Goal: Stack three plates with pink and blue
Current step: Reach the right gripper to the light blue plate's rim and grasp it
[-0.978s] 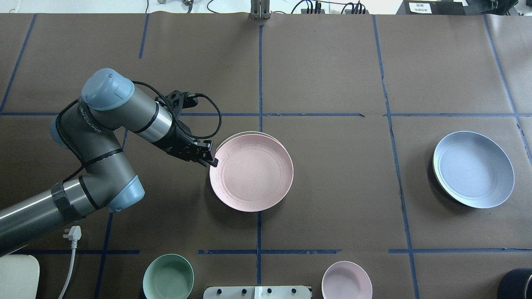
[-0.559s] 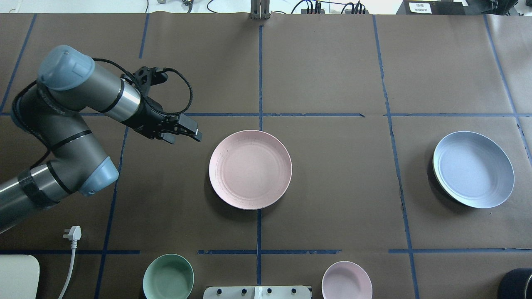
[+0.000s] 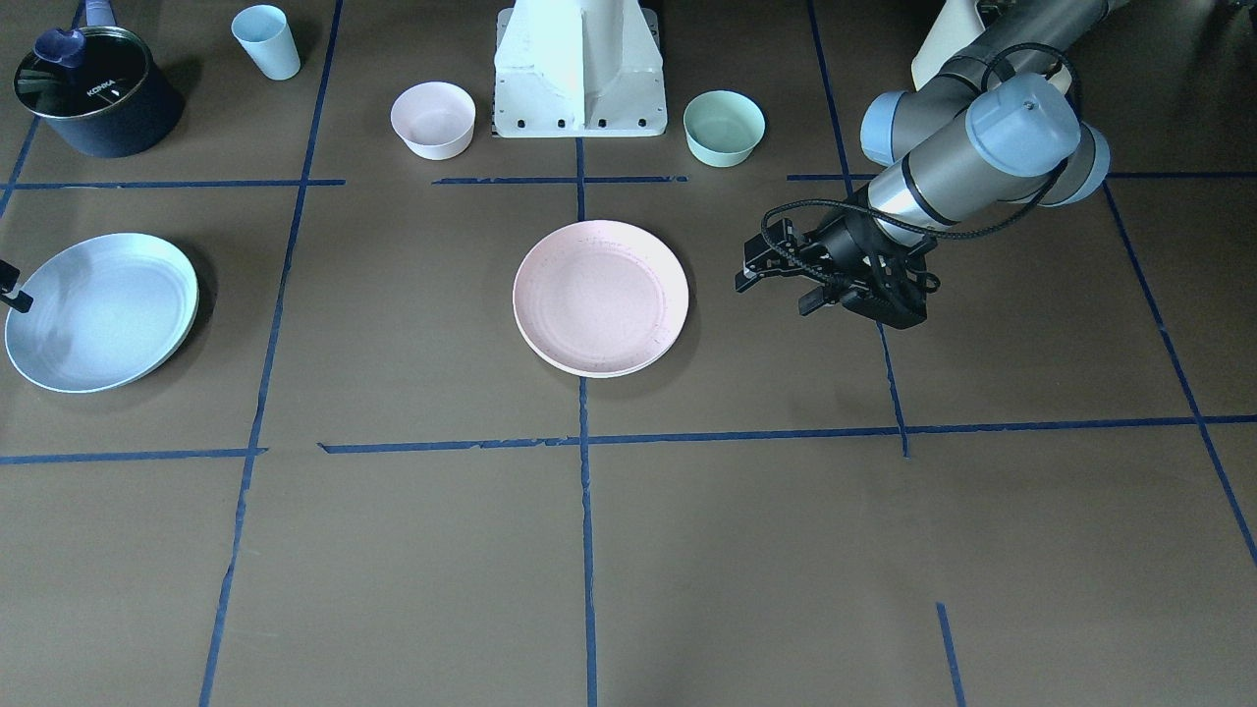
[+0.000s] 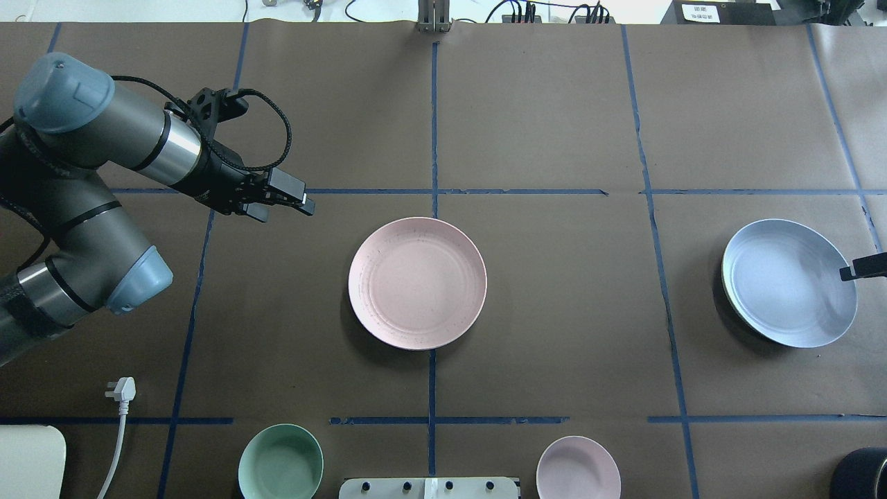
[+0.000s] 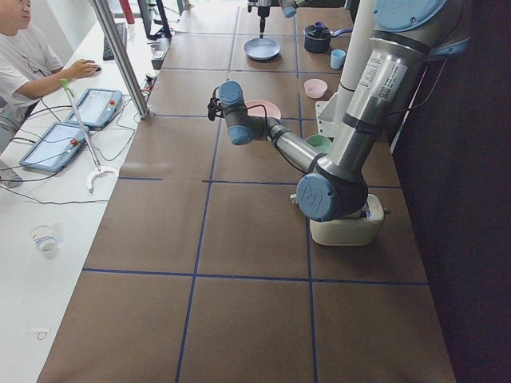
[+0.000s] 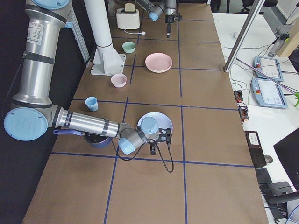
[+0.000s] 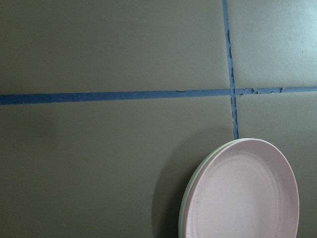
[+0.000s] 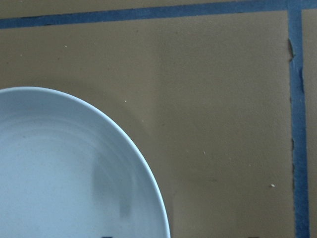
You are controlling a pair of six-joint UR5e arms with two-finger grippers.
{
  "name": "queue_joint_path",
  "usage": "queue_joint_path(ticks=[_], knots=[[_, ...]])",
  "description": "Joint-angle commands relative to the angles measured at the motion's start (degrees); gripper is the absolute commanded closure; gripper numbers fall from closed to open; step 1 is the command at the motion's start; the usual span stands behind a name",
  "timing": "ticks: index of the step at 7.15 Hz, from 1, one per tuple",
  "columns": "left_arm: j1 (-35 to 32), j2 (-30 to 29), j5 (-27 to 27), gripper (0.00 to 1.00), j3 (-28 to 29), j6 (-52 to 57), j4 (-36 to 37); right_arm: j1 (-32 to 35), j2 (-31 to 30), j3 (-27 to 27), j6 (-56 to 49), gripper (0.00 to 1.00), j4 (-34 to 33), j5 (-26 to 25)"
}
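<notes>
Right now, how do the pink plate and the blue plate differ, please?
The pink plate lies centrally; the blue plate lies far toward the robot's right. The pink plate tops a cream plate; the blue plate lies apart from them. The right gripper hangs over the blue plate's rim; the left gripper is clear of the pink plate. Both are round and rimmed.
</notes>
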Motion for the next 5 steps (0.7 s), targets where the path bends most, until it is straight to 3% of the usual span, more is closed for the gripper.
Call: queue_joint_path(ticks=[1, 2, 5], knots=[[-0.02, 0.04, 0.00, 0.00, -0.13, -0.05, -0.08, -1.13, 1.42, -1.31, 2.79, 0.77, 0.82, -0.03], [-0.02, 0.04, 0.09, 0.00, -0.13, -0.05, -0.17, -1.21, 1.42, -1.49, 2.27, 0.96, 0.99, 0.06], [-0.11, 0.04, 0.00, 0.00, -0.57, -1.35, -0.61, -1.74, 3.43, 0.95, 3.22, 1.00, 2.39, 2.15]])
